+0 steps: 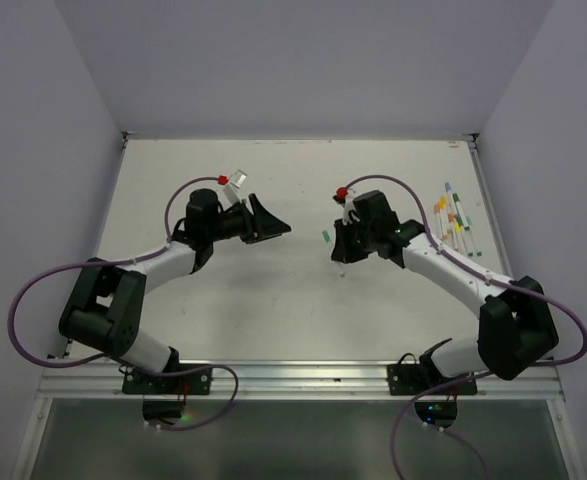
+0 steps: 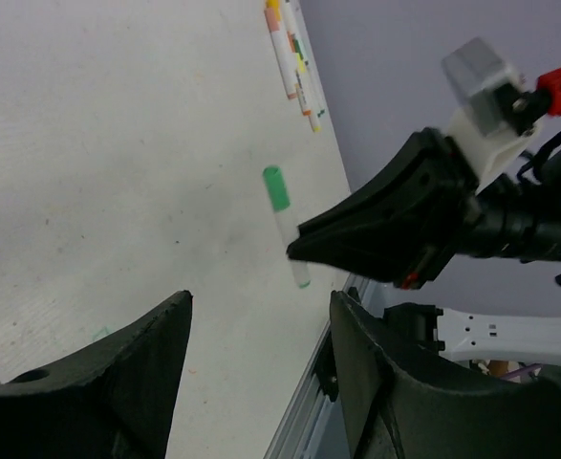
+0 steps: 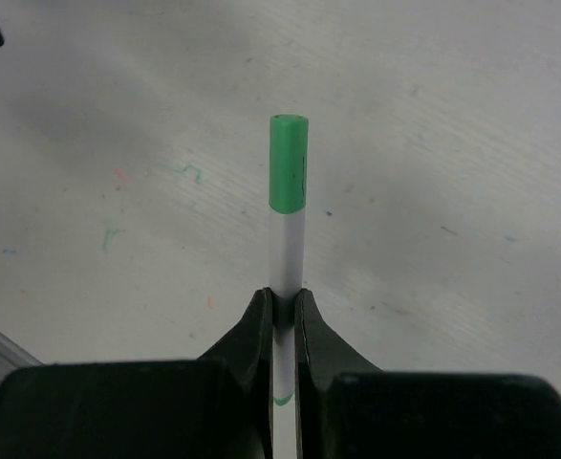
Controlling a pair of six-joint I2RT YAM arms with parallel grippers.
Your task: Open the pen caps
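The right gripper [image 3: 280, 298] pinches a thin white-barrelled pen [image 3: 287, 253], green plastic cap [image 3: 288, 163] on. The left gripper [image 2: 261, 311] gapes empty.

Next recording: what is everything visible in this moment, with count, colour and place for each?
table: one, white with faint ink marks, under both arms
walls: three, pale grey, enclosing the table
green-capped pen: one, white barrel, over the table's middle, clamped at its barrel
green cap: one, green, on that pen's far end
other pens: several, exact count unclear, white with mixed coloured ends, in a row near the table's right edge
left tool: one, black, open and empty, facing the green cap
right tool: one, black, shut on the green-capped pen
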